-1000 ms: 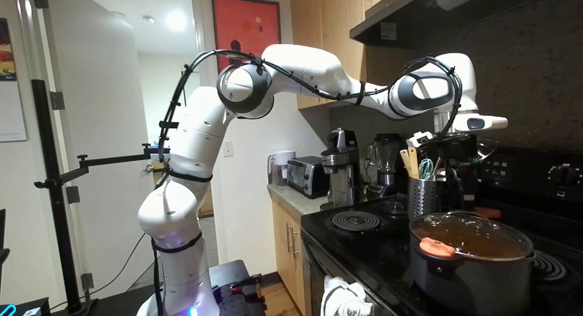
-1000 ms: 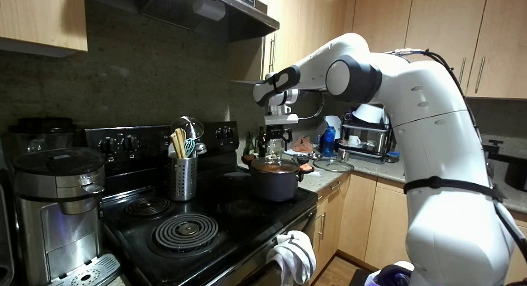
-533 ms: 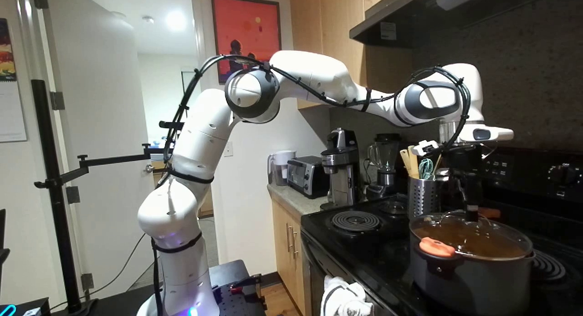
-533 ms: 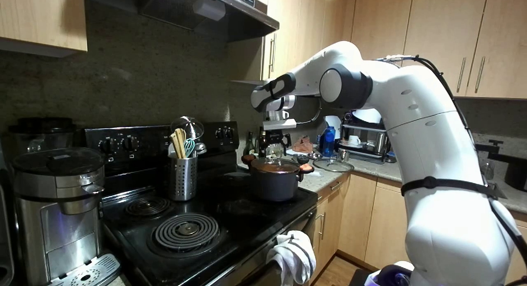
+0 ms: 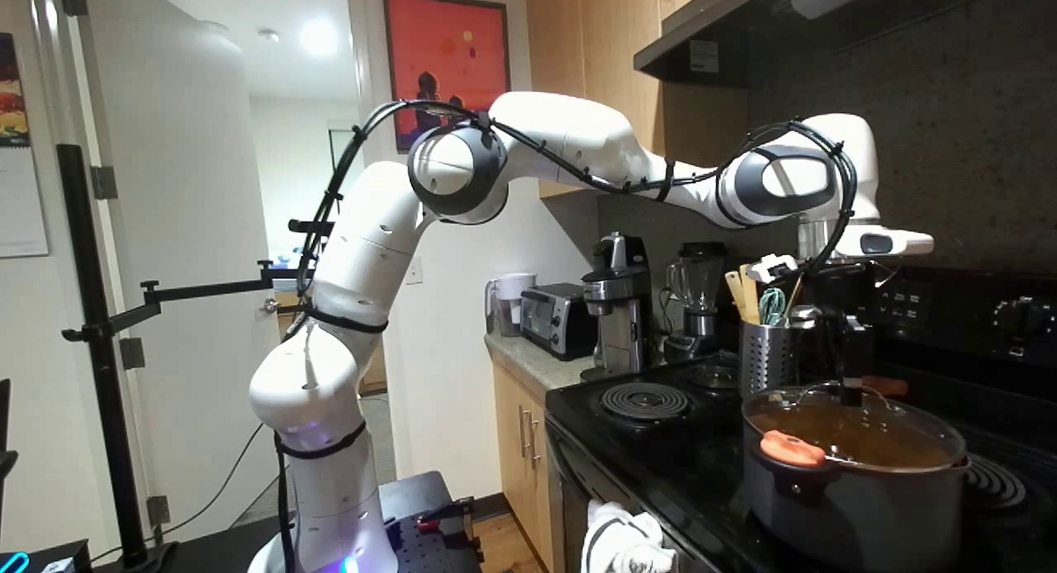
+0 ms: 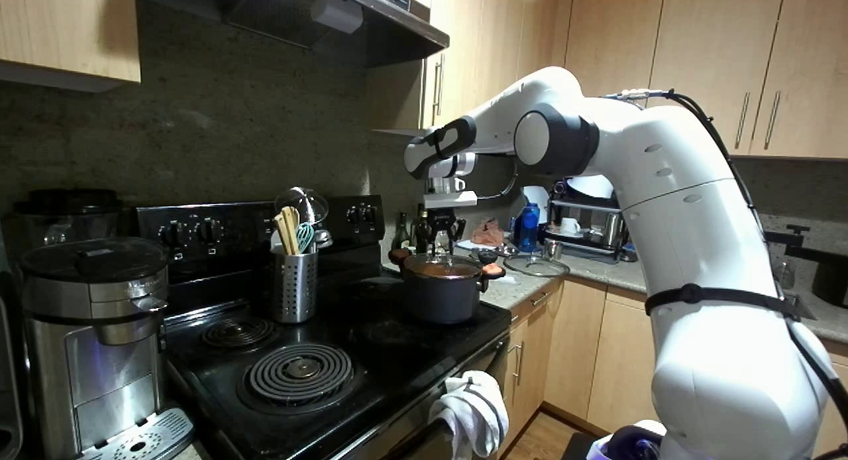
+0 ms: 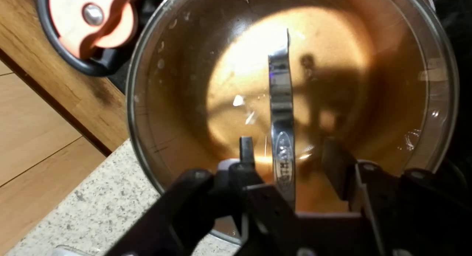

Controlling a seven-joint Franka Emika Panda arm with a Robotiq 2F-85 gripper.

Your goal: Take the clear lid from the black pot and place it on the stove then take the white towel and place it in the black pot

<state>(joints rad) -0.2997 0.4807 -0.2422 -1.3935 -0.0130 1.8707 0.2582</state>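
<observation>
We think this is the first step: taking off the glass lid (image 5: 871, 437). It sits on the black pot (image 6: 440, 299), at the far right of the stove (image 6: 391, 344) in an exterior view. Our hand (image 7: 289, 158) is spread, with gaps left and right of the lid's handle (image 7: 282, 108); it grips nothing. Next we should squeeze that handle, then lift gently. The white towel (image 6: 472, 407) hangs nearer, at the stove's right edge.

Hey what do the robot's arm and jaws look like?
The arm is glossy white and rounded, with dark grey joint covers. Black cables run along it, black straps circle it, and a blue light glows at the bottom. The jaws are black jointed links.
</observation>
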